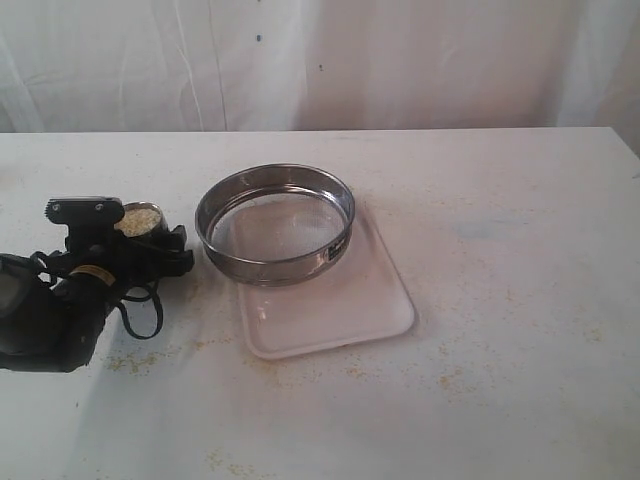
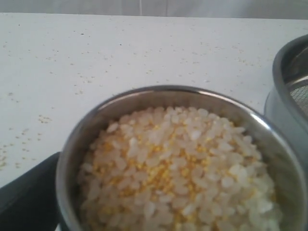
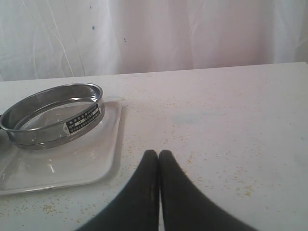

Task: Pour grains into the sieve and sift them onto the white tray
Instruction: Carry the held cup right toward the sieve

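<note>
A small steel cup (image 2: 86, 130) heaped with the grains (image 2: 178, 163), pale rice-like kernels mixed with yellow meal, fills the left wrist view. One black finger (image 2: 29, 199) presses its side, and the other is hidden behind the cup. In the exterior view my left gripper (image 1: 135, 232) holds this cup (image 1: 140, 218) just left of the sieve (image 1: 270, 265). The sieve stands on the white tray (image 1: 340, 310), over its far left part, and its mesh looks empty. My right gripper (image 3: 159, 154) is shut on nothing, well above the table to the right of the white tray (image 3: 72, 163) and the sieve (image 3: 53, 122).
Faint yellowish specks are scattered over the white table (image 1: 520, 300). A white curtain (image 1: 400, 60) hangs behind the table's far edge. The sieve's rim (image 2: 291, 96) sits right beside the cup in the left wrist view.
</note>
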{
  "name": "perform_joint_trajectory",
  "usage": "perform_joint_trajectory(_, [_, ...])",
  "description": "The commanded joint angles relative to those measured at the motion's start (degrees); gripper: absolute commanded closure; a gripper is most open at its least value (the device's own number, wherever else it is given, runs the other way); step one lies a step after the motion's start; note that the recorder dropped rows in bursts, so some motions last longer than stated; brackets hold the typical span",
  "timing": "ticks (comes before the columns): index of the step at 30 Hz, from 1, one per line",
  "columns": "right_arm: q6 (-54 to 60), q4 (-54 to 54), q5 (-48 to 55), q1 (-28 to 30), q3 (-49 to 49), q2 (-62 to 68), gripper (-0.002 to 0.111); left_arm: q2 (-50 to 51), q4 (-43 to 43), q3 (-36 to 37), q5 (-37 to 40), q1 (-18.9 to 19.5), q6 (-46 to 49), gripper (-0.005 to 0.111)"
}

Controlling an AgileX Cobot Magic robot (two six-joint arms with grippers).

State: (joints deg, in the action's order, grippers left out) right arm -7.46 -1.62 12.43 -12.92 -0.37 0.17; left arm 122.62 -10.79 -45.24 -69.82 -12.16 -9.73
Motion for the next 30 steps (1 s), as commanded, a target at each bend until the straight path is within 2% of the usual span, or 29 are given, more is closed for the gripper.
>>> perform_joint_trajectory(1, [-0.2,-0.1,0.1,0.4,0.4,-0.2,0.108,0.1,-0.2,-0.2,-0.1,0.6,-0.5,0.012])
perform_joint_trajectory(9, [-0.2,-0.1,0.1,0.4,0.4,-0.2,0.108,0.1,1.0,-0.3,-0.1,1.7,-0.8,0.013])
perform_joint_trajectory(11, [-0.2,-0.1,0.0,0.4,0.4,-0.2,0.108,0.1,1.0,-0.3,-0.1,1.7,-0.8,0.02])
perform_joint_trajectory(13, [-0.2,-0.1,0.0,0.4,0.4,-0.2,0.108,0.1,1.0,-0.3,-0.1,1.7,-0.8,0.037])
perform_joint_trajectory(14, [-0.2,-0.1,0.0,0.4,0.4,-0.2,0.108,0.1,1.0,-0.3,-0.1,1.7,-0.8,0.064])
perform_joint_trajectory(15, [-0.2,-0.1,0.0,0.4,0.4,-0.2,0.108,0.1,1.6,-0.3,-0.1,1.7,-0.8,0.081])
perform_joint_trajectory(16, [-0.2,-0.1,0.0,0.4,0.4,-0.2,0.108,0.1,2.5,-0.3,-0.1,1.7,-0.8,0.106])
perform_joint_trajectory(30, [-0.2,-0.1,-0.1,0.4,0.4,-0.2,0.108,-2.3,5.5,3.7,-0.1,1.6,0.7,0.107])
